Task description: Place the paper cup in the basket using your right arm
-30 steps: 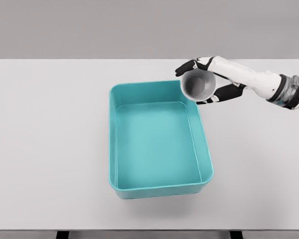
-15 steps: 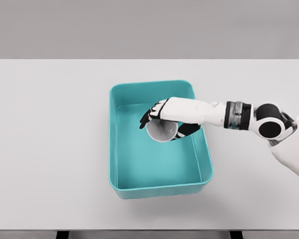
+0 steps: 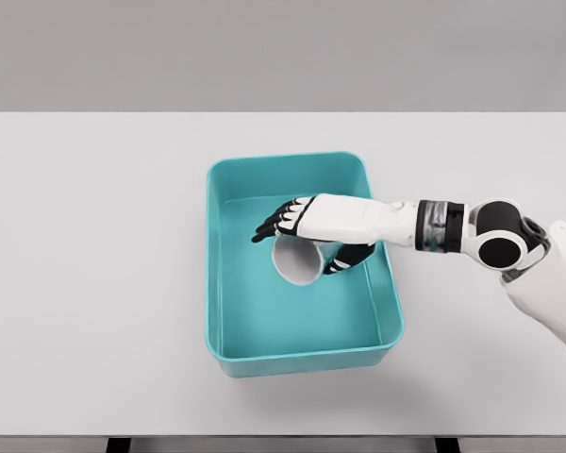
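The paper cup (image 3: 299,261) looks light, thin-walled and easy to crush or tip, so it is best held around its side wall with a gentle wrap rather than pinched at the rim. The right hand (image 3: 307,236) is letting go of it now: the fingers (image 3: 272,225) have straightened and opened away from the cup. The cup is tilted just beneath the palm, its open mouth facing out. Hand and cup are inside the teal basket (image 3: 215,316), which stands on the white table (image 3: 94,283); whether the cup touches the floor cannot be told.
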{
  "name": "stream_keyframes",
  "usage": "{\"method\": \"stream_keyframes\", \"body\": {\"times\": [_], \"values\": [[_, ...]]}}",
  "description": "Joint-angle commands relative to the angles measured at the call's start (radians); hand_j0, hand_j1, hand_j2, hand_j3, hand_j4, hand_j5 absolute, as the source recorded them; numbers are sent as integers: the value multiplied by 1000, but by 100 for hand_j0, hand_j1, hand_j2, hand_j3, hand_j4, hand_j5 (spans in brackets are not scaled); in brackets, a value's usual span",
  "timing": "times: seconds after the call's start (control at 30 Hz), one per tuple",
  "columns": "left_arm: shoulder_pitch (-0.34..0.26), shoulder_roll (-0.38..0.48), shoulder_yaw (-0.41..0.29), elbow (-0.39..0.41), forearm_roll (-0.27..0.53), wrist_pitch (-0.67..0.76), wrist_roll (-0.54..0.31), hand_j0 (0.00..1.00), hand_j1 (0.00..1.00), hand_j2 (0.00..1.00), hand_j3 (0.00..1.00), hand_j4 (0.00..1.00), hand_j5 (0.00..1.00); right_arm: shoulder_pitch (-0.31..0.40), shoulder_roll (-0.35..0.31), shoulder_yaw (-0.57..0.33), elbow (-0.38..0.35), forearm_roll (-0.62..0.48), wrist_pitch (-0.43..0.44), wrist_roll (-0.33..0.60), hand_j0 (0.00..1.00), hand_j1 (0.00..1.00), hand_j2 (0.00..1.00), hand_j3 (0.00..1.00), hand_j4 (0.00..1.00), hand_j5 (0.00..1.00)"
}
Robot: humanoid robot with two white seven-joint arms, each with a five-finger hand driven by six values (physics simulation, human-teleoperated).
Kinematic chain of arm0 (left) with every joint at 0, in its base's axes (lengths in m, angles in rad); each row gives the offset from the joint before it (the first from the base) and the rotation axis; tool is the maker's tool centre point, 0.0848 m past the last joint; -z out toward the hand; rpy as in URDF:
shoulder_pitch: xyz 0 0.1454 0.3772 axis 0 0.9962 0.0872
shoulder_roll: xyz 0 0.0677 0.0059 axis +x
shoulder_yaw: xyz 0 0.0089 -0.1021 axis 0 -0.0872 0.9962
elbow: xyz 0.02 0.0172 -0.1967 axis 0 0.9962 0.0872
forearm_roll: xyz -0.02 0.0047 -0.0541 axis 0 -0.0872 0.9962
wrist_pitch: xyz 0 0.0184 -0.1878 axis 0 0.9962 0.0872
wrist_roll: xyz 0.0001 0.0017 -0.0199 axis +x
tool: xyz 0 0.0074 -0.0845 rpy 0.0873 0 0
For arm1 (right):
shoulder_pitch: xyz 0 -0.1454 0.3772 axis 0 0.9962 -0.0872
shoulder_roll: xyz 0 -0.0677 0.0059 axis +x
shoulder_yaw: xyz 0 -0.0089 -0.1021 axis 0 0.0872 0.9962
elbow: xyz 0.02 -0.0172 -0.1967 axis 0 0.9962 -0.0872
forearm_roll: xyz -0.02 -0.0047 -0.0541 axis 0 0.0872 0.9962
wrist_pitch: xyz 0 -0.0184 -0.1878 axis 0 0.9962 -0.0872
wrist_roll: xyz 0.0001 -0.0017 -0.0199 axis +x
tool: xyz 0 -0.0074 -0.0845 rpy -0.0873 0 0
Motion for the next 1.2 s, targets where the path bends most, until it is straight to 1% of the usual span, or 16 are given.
{"method": "stream_keyframes", "body": {"times": [0.0, 0.13, 0.23, 0.3, 0.33, 0.4, 0.43, 0.47, 0.5, 0.53, 0.57, 0.67, 0.73, 0.83, 0.93, 1.17], "values": [[0, 0, 0, 0, 0, 0, 0, 100, 100, 100, 100, 100, 100, 0, 0, -6, -2, -6, -2, 0, 100, 100, 100, 100, 100, 100], [0, 0, 0, 0, 0, 0, 0, 100, 100, 100, 100, 100, 100, 2, -3, -30, -39, -18, -6, 0, 100, 100, 100, 100, 100, 100], [0, 0, 0, 0, 0, 0, 0, 100, 100, 100, 100, 100, 100, 9, -46, -95, -86, -30, -9, 0, 100, 100, 100, 100, 100, 100], [0, 0, 0, 0, 0, 0, 0, 100, 100, 100, 100, 100, 100, 17, -101, -168, -102, -185, -12, 0, 100, 100, 100, 100, 100, 100], [0, 0, 0, 0, 0, 0, 0, 100, 100, 100, 100, 100, 100, 31, -106, -216, -97, -251, -8, 0, 100, 100, 100, 100, 100, 100], [0, 0, 0, 0, 0, 0, 0, 100, 100, 100, 100, 100, 100, 80, -97, -352, -77, -420, -2, 0, 100, 100, 100, 100, 100, 100], [0, 0, 0, 0, 0, 0, 0, 100, 100, 100, 100, 100, 100, 103, -89, -447, -43, -532, -5, 0, 100, 100, 100, 100, 100, 100], [0, 0, 0, 0, 0, 0, 0, 100, 100, 100, 100, 100, 100, 124, -89, -521, -20, -607, -6, 0, 100, 100, 100, 100, 100, 100], [0, 0, 0, 0, 0, 0, 0, 100, 100, 100, 100, 100, 100, 146, -89, -553, -19, -624, -5, 0, 100, 100, 100, 100, 100, 100], [0, 0, 0, 0, 0, 0, 0, 100, 100, 100, 100, 100, 100, 175, -89, -587, -16, -627, 3, 0, 100, 100, 100, 100, 100, 100], [0, 0, 0, 0, 0, 0, 0, 100, 100, 100, 100, 100, 100, 215, -89, -635, 16, -627, 9, 0, 100, 100, 100, 100, 100, 100], [0, 0, 0, 0, 0, 0, 0, 100, 100, 100, 100, 100, 100, 253, -91, -639, 44, -581, 66, 0, 100, 100, 100, 100, 100, 100], [0, 0, 0, 0, 0, 0, 0, 100, 100, 100, 100, 100, 100, 258, -85, -642, 66, -538, 83, 0, 100, 100, 100, 100, 100, 100], [0, 0, 0, 0, 0, 0, 0, 100, 100, 100, 100, 100, 100, 275, -85, -644, 76, -534, 80, 0, 100, 100, 100, 100, 100, 100], [0, 0, 0, 0, 0, 0, 0, 100, 100, 100, 100, 100, 100, 282, -65, -644, 118, -532, 74, 0, 100, 100, 100, 100, 100, 100], [5, 0, 2, 0, 5, 2, -3, 100, 100, 100, 100, 100, 100, 288, -37, -642, 118, -512, 72, 0, 100, 100, 100, 100, 100, 100]]}}
